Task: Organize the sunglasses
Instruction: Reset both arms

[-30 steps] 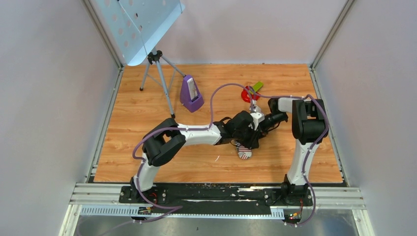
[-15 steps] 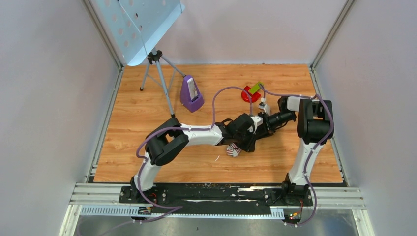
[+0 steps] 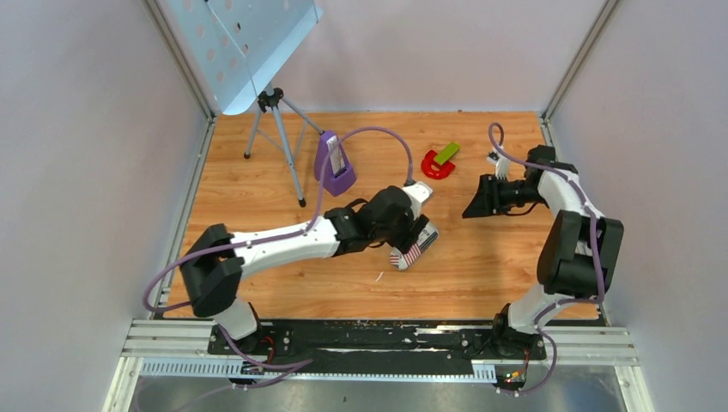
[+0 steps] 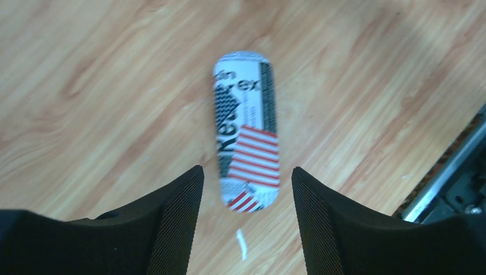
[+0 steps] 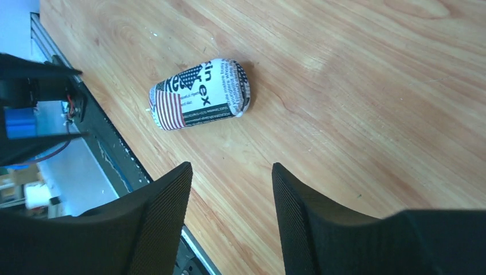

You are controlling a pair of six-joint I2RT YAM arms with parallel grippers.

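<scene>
flag-printed case [image 3: 409,253] lying on wooden table [image 3: 481,268] | left gripper [image 3: 412,232] just over it | right gripper [image 3: 474,204] well apart, rightward

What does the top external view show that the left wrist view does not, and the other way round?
Only the top external view: the right gripper, the purple metronome, a red object and a music stand. Only the left wrist view: black lettering on the flag-printed case. Both: that case lying on the wooden table, by the left gripper.
</scene>
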